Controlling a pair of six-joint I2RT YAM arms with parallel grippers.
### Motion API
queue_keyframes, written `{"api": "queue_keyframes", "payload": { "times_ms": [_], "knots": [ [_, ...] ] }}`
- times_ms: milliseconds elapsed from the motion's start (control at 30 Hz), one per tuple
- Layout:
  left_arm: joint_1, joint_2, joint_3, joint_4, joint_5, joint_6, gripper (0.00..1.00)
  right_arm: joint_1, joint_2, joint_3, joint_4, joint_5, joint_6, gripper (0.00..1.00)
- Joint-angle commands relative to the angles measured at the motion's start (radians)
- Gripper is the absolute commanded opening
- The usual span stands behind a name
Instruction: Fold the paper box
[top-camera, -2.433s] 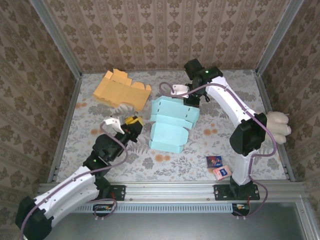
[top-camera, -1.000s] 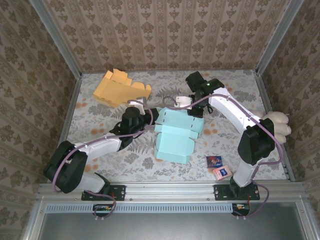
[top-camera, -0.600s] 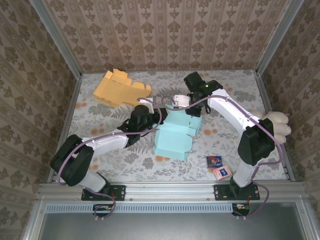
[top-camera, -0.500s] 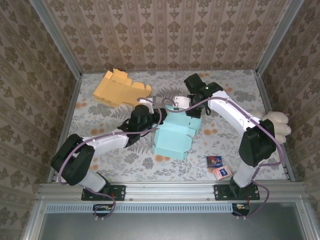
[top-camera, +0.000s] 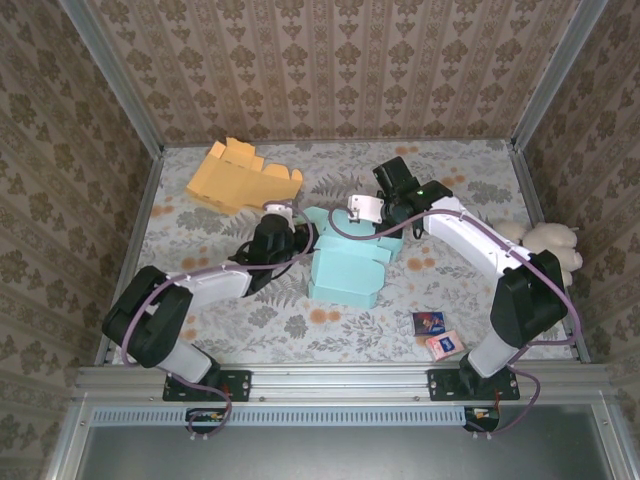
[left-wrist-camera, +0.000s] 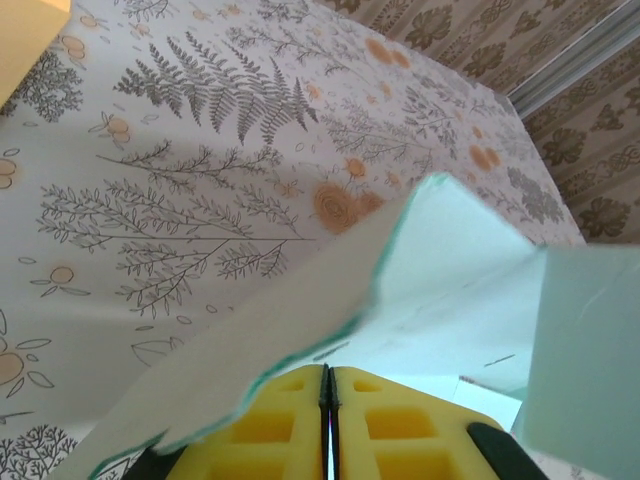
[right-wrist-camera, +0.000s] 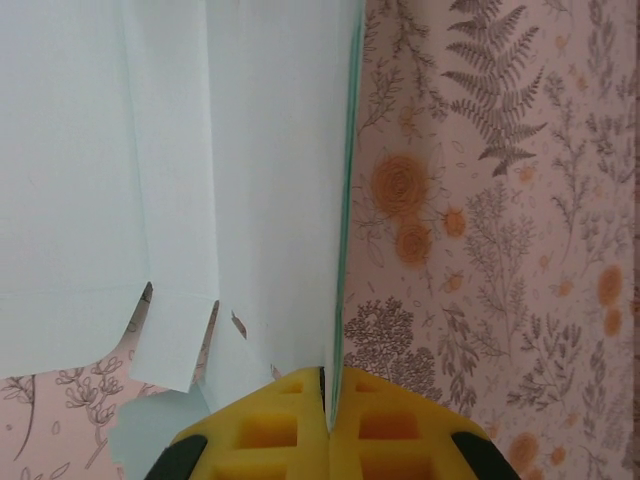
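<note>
1. The paper box (top-camera: 348, 265) is a pale blue sheet, only partly folded. It lies on the table (top-camera: 250, 310) with its far end up between the two grippers. Thin card held at two points can tear, or crease off its scored lines, if the arms pull apart or twist against each other.
2. The left gripper (left-wrist-camera: 328, 385) is still closing beside a flap at the box's far left corner. A sliver of blue shows in the seam between its pads, and the flap bows over its fingertips. If the hold is shallow, the flap could slide out mid-fold or buckle where it bows.
3. The right gripper (right-wrist-camera: 325, 395) is clamped on a panel seen edge-on, which runs straight into the seam of its pads. Small tabs and notches sit just left of those pads, and pressing there could crush them so they no longer lock.
4. Nothing pins the near part of the box, on the side away from both grippers. A sideways push may shove the whole sheet across the table instead of bending it.
5. The two wrists sit close together over the box, so an inward turn risks a knock.
6. An orange box (top-camera: 240, 180) lies beyond the left gripper. Small packets (top-camera: 437, 335) lie in front of the right one, and a soft toy to its right. All are well apart, so they pose little danger.
</note>
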Motion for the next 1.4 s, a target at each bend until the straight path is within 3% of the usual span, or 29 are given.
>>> {"api": "queue_keyframes", "payload": {
  "times_ms": [0, 867, 1167, 1367],
  "knots": [
    [0.012, 0.023, -0.018, -0.017, -0.038, 0.002, 0.11, 0.005, -0.031, -0.018, 0.033, 0.033, -0.007, 0.00],
    [0.007, 0.195, 0.091, 0.148, 0.169, -0.102, 0.08, 0.005, 0.004, -0.061, 0.101, 0.026, 0.048, 0.00],
    [0.050, 0.093, 0.066, -0.085, -0.031, -0.014, 0.08, 0.003, 0.010, -0.056, 0.104, 0.038, 0.051, 0.00],
    [0.087, 0.087, 0.010, -0.069, -0.085, -0.023, 0.09, 0.003, 0.005, -0.068, 0.107, 0.039, 0.052, 0.00]
  ]
}}
